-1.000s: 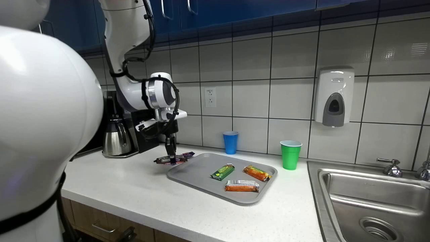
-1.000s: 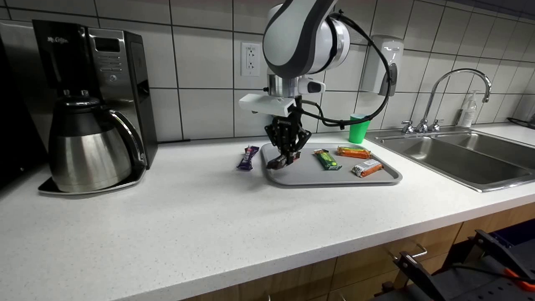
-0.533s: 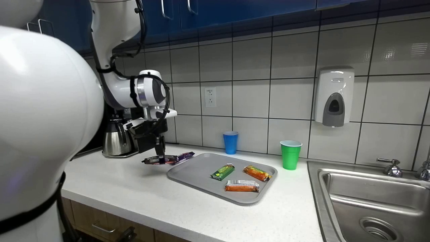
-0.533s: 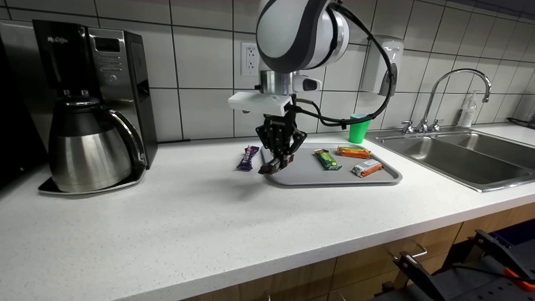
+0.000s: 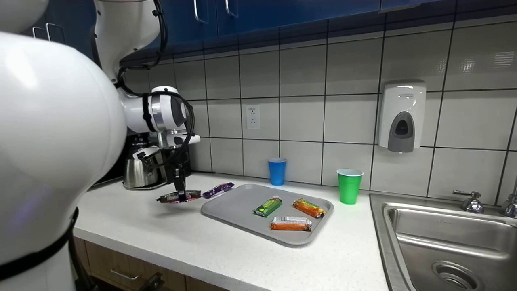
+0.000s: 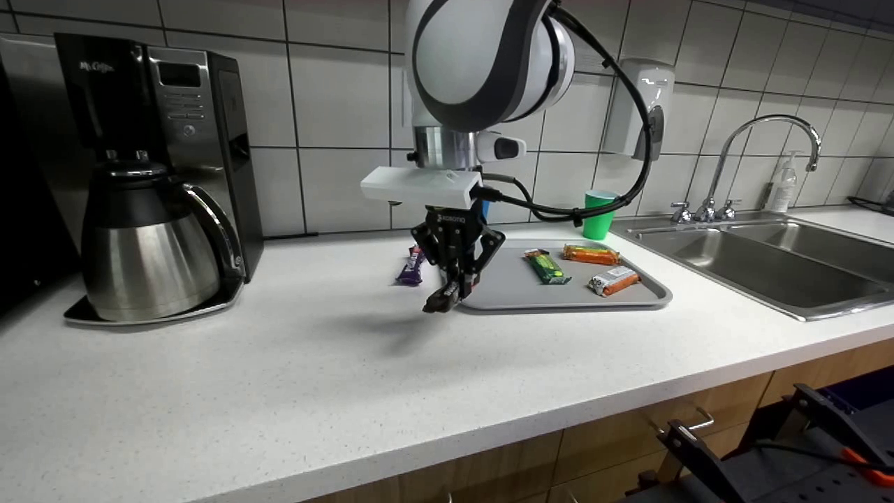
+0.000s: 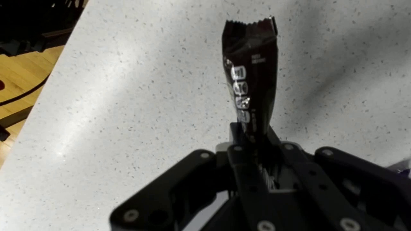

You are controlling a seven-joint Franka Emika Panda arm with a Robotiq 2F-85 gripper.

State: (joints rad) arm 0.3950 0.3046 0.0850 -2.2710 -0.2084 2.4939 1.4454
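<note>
My gripper (image 5: 182, 195) is shut on a dark brown wrapped bar (image 5: 167, 197), which also shows in the wrist view (image 7: 253, 73), sticking out past the fingertips (image 7: 253, 134). In an exterior view, the gripper (image 6: 457, 283) holds the bar (image 6: 441, 299) above the counter, with a shadow below it. A purple bar (image 5: 218, 190) lies on the counter beside the grey tray (image 5: 238, 204); it also shows behind the gripper (image 6: 411, 268). On the tray lie a green bar (image 5: 268, 206), an orange bar (image 5: 309, 208) and a white-and-orange bar (image 5: 291, 223).
A blue cup (image 5: 277, 171) and a green cup (image 5: 349, 186) stand by the tiled wall. A coffee maker (image 6: 195, 126) with a steel carafe (image 6: 150, 258) stands at one end of the counter. A metal sink (image 5: 377, 226) is at the other end. A soap dispenser (image 5: 402, 116) hangs on the wall.
My gripper has carried the dark bar leftward in both exterior views, away from the tray and the purple bar. The bar now shows apart from the purple one. The other bars have not moved.
</note>
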